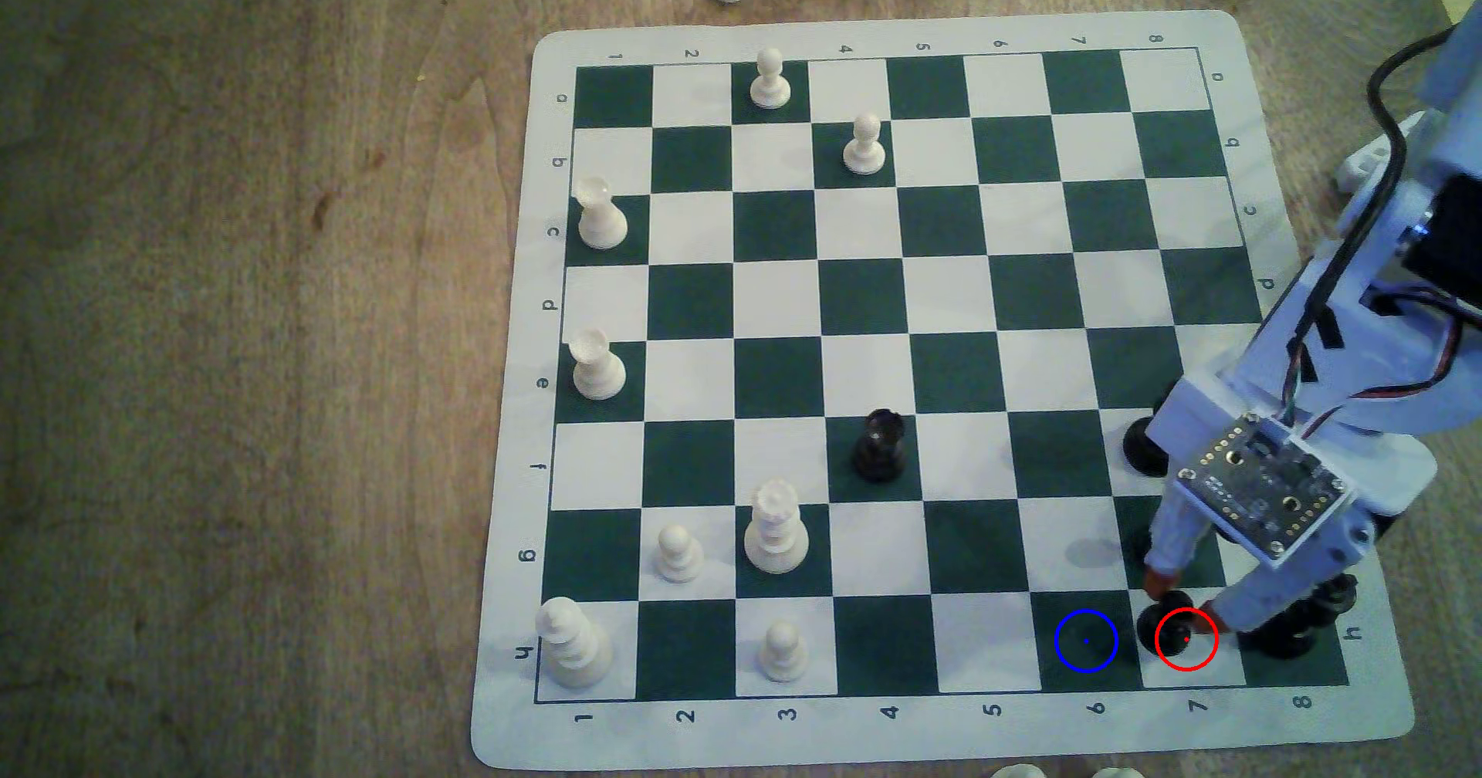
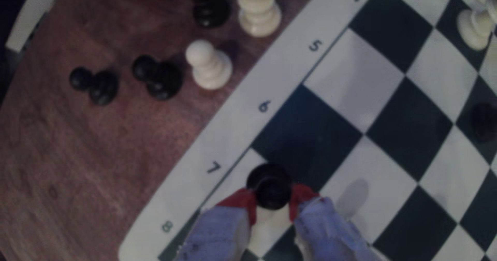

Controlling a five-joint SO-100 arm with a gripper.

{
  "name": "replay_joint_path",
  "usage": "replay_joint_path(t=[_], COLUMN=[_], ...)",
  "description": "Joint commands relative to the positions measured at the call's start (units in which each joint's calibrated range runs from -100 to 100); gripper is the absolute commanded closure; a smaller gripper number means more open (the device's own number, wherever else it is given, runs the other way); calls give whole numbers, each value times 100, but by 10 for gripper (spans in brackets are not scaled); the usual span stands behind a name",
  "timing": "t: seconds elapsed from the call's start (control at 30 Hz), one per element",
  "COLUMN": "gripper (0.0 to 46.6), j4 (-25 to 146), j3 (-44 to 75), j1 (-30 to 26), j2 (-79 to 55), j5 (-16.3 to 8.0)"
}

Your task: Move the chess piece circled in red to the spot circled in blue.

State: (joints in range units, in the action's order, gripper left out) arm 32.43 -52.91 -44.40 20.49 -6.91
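Observation:
The chess piece circled in red is a small black pawn (image 1: 1163, 634) on the white square of row h, column 7, at the red ring's left side in the exterior view. My gripper (image 1: 1180, 602) reaches down over it from the exterior view's right. In the wrist view its red-tipped fingers (image 2: 242, 201) press both sides of the pawn (image 2: 269, 177), so it is shut on the pawn. The pawn's base looks to be at board level. The spot circled in blue (image 1: 1086, 640) is the dark green square just to the pawn's left in the exterior view, and it is bare (image 2: 306, 134).
A taller black piece (image 1: 1299, 626) stands on the corner square right of the pawn, under the arm. Another black piece (image 1: 1143, 449) is half hidden by the arm, and one stands mid-board (image 1: 880, 445). Several white pieces (image 1: 774, 529) stand toward the board's left. Captured pieces (image 2: 158, 78) lie off the board.

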Motion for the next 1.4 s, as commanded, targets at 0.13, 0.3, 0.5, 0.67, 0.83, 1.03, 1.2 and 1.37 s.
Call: replay_joint_path(t=[0.13, 0.3, 0.5, 0.67, 0.83, 1.03, 1.2, 1.37], gripper=[464, 464, 464, 463, 462, 455, 455, 447], j4=[33, 115, 123, 25, -16, -131, -155, -123], j3=[1039, 1357, 1266, 1239, 1239, 1311, 1302, 1275], j1=[290, 509, 517, 431, 407, 439, 431, 361], j2=[294, 91, -274, -512, -767, -920, -937, -903], j5=[-156, -83, -20, -15, 20, 15, 15, 15])
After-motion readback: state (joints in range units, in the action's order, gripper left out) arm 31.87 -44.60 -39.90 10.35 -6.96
